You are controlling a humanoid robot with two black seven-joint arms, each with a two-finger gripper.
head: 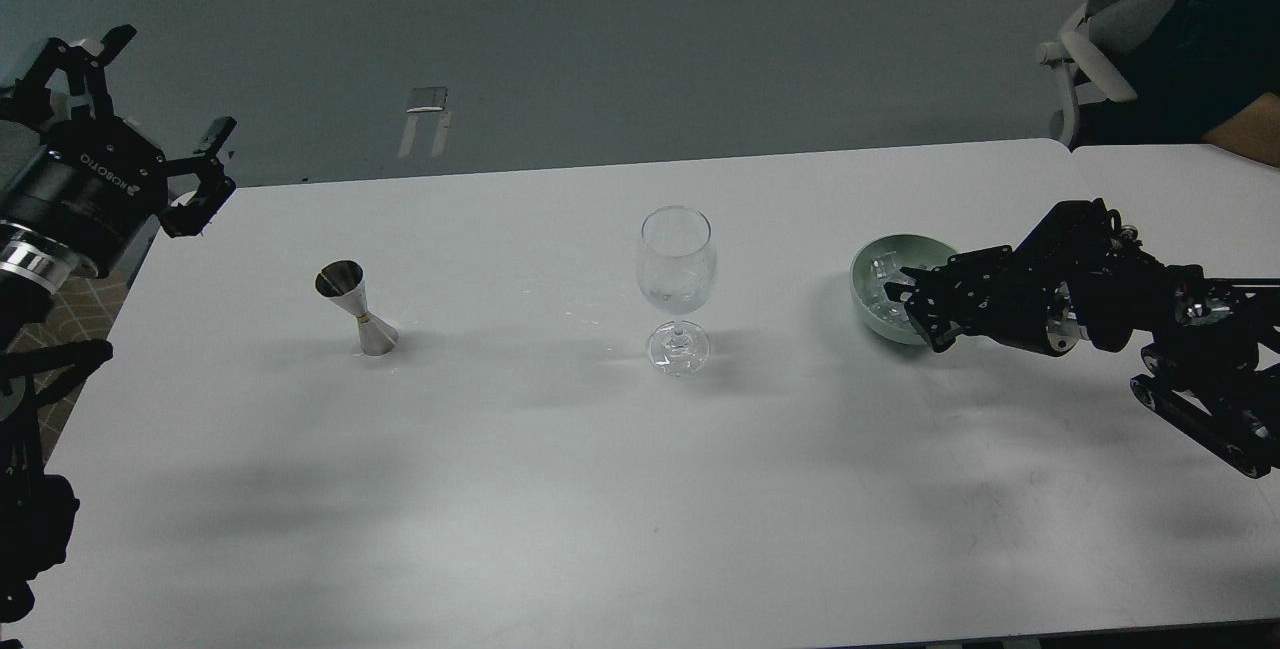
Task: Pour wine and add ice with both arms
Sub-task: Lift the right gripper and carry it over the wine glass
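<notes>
A clear wine glass stands upright at mid-table, with faint glints low in its bowl. A pale green bowl to its right holds clear ice cubes. My right gripper reaches in from the right, its fingertips over the bowl's right side among the ice. Its dark fingers are close together, and I cannot tell whether they hold a cube. My left gripper is open and empty, raised off the table's far left corner. A steel jigger stands upright at the left of the table.
The white table has its far edge just behind the glass and bowl. A grey chair and a seated person are beyond the far right corner. Small wet spots lie left of the glass.
</notes>
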